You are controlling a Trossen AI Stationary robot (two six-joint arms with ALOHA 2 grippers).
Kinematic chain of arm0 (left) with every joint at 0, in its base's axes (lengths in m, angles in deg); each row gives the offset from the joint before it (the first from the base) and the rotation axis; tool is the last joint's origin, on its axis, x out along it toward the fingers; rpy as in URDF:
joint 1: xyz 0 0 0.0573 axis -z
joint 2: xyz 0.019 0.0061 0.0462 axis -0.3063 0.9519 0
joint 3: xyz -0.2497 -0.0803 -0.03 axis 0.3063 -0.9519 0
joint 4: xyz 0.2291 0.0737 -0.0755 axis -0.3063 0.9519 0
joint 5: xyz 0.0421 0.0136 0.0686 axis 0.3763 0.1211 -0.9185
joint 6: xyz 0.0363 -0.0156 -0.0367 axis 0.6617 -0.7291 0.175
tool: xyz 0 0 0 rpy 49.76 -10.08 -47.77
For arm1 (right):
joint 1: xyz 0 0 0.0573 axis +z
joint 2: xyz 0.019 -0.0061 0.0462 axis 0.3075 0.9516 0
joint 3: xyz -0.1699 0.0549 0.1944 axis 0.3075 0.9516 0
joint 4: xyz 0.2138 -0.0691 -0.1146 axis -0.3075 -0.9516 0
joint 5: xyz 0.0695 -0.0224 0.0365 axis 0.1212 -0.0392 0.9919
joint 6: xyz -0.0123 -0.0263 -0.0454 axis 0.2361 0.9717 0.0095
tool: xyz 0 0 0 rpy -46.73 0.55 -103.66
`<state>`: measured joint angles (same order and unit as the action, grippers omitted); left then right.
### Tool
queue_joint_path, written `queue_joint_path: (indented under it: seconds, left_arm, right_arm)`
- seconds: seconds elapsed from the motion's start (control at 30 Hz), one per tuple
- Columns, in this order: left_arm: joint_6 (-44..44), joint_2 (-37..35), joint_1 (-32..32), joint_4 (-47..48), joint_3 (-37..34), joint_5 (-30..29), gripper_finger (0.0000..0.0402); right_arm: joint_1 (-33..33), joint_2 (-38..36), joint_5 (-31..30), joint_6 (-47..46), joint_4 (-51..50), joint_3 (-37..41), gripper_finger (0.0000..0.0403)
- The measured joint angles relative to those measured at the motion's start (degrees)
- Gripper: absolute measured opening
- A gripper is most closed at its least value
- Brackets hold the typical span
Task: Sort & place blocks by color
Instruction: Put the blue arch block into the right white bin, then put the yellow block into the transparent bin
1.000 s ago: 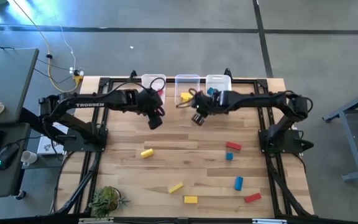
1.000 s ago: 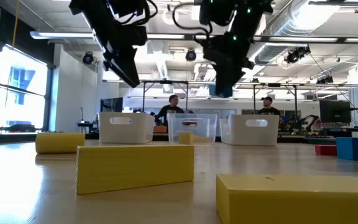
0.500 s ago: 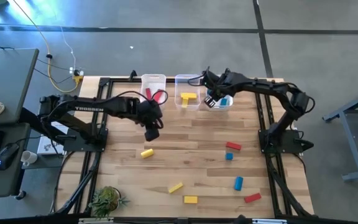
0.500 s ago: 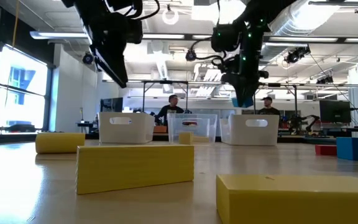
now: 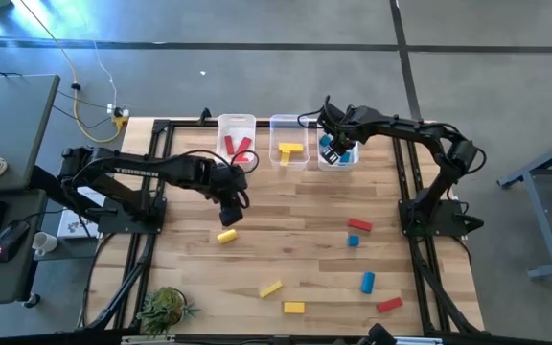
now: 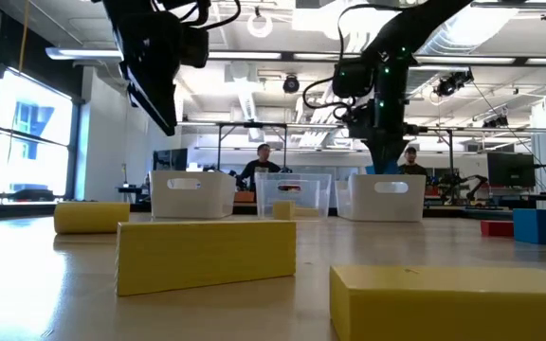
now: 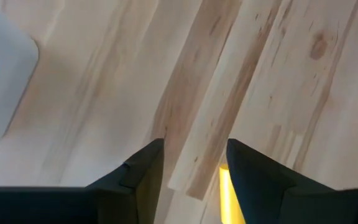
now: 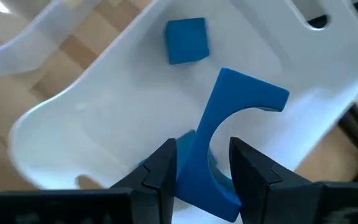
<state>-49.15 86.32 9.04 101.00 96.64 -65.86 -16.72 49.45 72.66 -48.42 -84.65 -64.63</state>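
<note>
High view: right hand (image 5: pixel 332 151) hangs over the right bin (image 5: pixel 353 158); left hand (image 5: pixel 230 215) sits just 12 o'clock of a yellow block (image 5: pixel 225 236) on the desk (image 5: pixel 305 220).

Right wrist view: fingers clamp a blue arch block (image 8: pixel 229 124), bin directly below.

Left wrist view: fingers parted, empty.

Three bins (image 5: pixel 287 123) sit in a row at table's (image 5: pixel 295 211) far edge. Right gripper (image 5: pixel 332 151) over rightmost bin (image 5: pixel 350 159), arch block (image 8: pixel 229 124) between its fingers. Left gripper (image 5: pixel 230 217) above loose bar (image 5: pixel 225 236), table's left half. Other blocks (image 5: pixel 359 226) scattered right and front.
</note>
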Motion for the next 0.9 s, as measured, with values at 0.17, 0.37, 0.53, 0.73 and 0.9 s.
queue_joint_path:
  seconds: [0.17, 0.37, 0.53, 0.73, 0.9]
  left_arm:
    - [-1.6, 0.0, 1.6, 0.2, 0.0, 0.0, 0.0198]
    - [-10.9, 0.5, 4.0, 1.7, 0.0, 0.0, 0.0218]
    - [-18.3, 0.5, 6.9, 3.7, 0.0, 0.0, 0.0216]
    - [-21.9, 1.2, 10.6, 3.9, 0.0, 0.0, 0.0216]
    - [-24.2, 2.8, 13.6, 5.0, 0.0, -0.3, 0.0216]
  right_arm:
    - [0.3, 0.0, 0.0, 0.1, 0.0, 0.0, 0.0103]
    - [0.3, 0.0, 1.7, 0.2, -0.2, 0.0, 0.0111]
    - [0.9, 0.0, 1.0, 1.5, -0.2, 0.0, 0.0150]
    - [2.3, 0.0, -1.7, 1.2, 0.2, 0.0, 0.0196]
    - [3.1, 0.0, -2.9, 1.1, 0.4, 0.0, 0.0210]
